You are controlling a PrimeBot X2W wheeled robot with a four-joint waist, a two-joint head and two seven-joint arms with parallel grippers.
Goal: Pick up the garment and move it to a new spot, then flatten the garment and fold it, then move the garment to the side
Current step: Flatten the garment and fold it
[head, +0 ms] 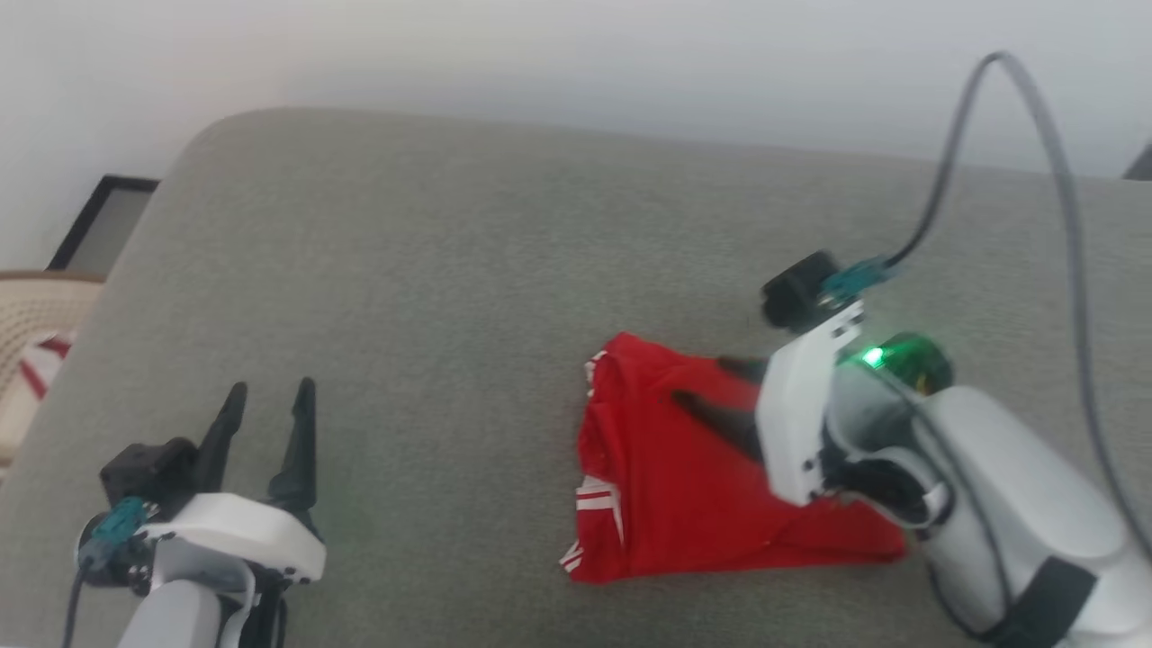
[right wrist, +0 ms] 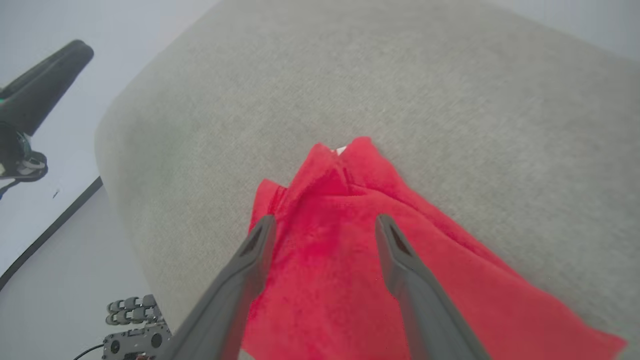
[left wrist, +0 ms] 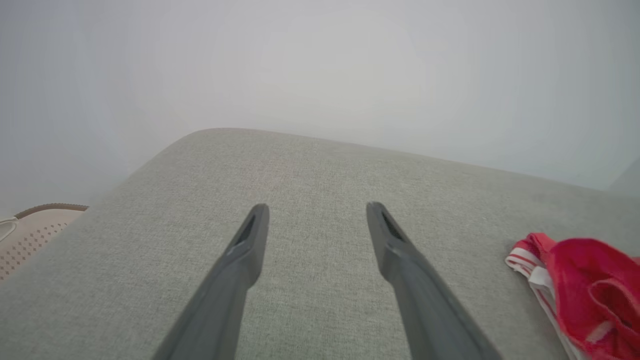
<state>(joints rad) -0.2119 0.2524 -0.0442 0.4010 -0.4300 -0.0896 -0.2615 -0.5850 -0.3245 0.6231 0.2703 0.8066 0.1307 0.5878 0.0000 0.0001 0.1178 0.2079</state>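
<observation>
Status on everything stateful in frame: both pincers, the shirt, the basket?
left pincer: open, empty, above bare grey cushion.
right pincer: open, fingers spread over the garment, gripping nothing.
garment: loosely folded, lying on the cushion, not gripped.
basket: off the cushion's left end, red-and-white cloth in it.

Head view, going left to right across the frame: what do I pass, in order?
Beige basket at the left edge → left gripper, open → red garment → right forearm, pale, at the right edge.
</observation>
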